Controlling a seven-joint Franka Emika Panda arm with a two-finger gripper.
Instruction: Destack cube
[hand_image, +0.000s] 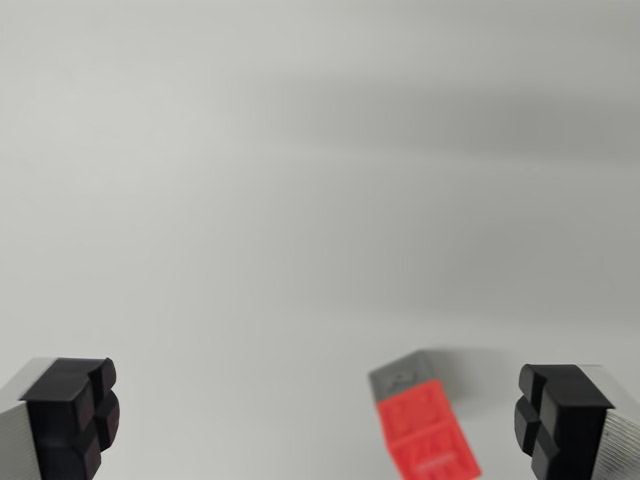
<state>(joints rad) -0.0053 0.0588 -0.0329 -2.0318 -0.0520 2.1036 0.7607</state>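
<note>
In the wrist view a stack of cubes stands near the bottom edge, right of centre: a grey cube (408, 373) at the far end and a red cube (430, 435) nearer the camera, partly cut off by the frame. My gripper (315, 415) is open, with its black fingertips (75, 415) at the lower left and lower right corners. The stack sits between the fingers, much closer to the right one, and touches neither.
A plain light grey surface (320, 200) fills the remainder of the view, with a soft darker band across the upper right.
</note>
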